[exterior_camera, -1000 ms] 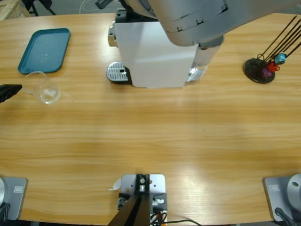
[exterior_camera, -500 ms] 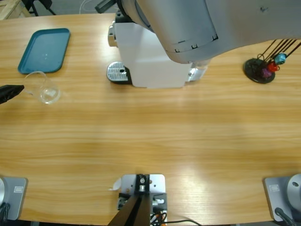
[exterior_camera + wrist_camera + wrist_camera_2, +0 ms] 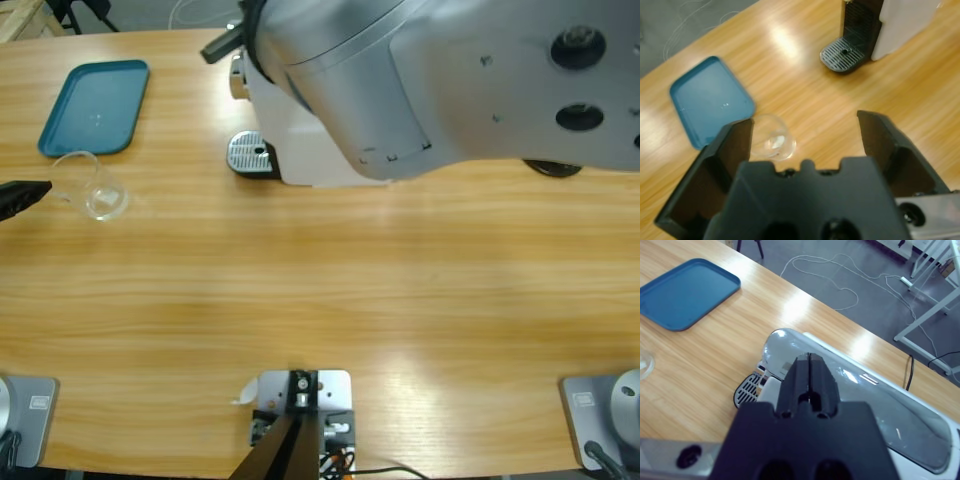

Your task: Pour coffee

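The right arm (image 3: 450,80) has swung over the coffee machine (image 3: 290,150), its gripper (image 3: 810,375) closed and empty. The left gripper (image 3: 805,135) gapes wide by the glass cup (image 3: 772,144). No writing is legible.

I see a long wooden counter (image 3: 320,300) with bright light glare, a grey floor (image 3: 850,270) strewn with white cable (image 3: 840,280), and white metal frame legs (image 3: 930,325) beyond.

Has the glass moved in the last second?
No. The glass sits at the same spot below the blue tray, with the left end effector beside it.
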`<state>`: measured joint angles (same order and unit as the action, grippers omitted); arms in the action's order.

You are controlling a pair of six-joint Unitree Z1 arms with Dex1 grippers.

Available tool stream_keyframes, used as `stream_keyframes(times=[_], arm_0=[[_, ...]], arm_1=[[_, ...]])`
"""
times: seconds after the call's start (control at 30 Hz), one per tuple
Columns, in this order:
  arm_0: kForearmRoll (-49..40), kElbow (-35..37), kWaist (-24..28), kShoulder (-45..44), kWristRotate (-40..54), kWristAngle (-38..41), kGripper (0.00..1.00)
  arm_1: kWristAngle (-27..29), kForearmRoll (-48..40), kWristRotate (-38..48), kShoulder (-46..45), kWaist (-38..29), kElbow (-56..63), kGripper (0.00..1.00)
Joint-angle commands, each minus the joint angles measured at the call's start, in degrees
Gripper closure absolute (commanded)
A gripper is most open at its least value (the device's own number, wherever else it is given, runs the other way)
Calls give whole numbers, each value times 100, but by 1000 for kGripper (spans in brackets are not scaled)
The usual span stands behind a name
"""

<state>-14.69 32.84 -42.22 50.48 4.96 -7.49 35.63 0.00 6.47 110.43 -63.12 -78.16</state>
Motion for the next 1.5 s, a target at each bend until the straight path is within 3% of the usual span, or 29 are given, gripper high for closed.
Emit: stream_keyframes(times=[0.03,0.17,0.27,0.3,0.33,0.37,0.47,0.57,0.7,0.9,1.3,1.5], arm_0=[[53,-138,-21,71,100,-233,104],[-2,49,-12,-133,91,-276,100],[-598,573,12,-114,31,-344,46],[-781,750,12,-112,31,-402,40],[-962,929,19,-103,29,-430,30],[-1141,1091,51,-67,-7,-430,12],[-1378,1265,177,-24,-468,-429,0],[-631,769,197,-133,-842,-437,5],[555,-30,223,-23,-950,-437,22],[1062,-735,408,195,-1185,-439,23],[1499,-770,759,1528,-1473,-481,69],[1513,-886,759,1547,-1728,-785,69]], arm_1=[[-196,149,72,819,-63,662,1000],[-183,232,-54,21,-63,662,1000],[-609,712,-102,-809,-63,585,958],[-872,1225,-102,-1164,-65,433,506],[-1106,1671,-102,-1433,-65,286,321],[-1308,2032,-126,-1688,-67,191,186],[-1633,3041,-163,-2378,-65,101,17],[-1665,3753,-163,-2951,-62,395,0],[-1894,3821,4,-3901,-62,1326,0],[-1943,3644,354,-4720,-60,2191,0],[-1941,2944,890,-4816,-62,2775,4],[-1990,2909,1065,-5128,-60,3177,4]])
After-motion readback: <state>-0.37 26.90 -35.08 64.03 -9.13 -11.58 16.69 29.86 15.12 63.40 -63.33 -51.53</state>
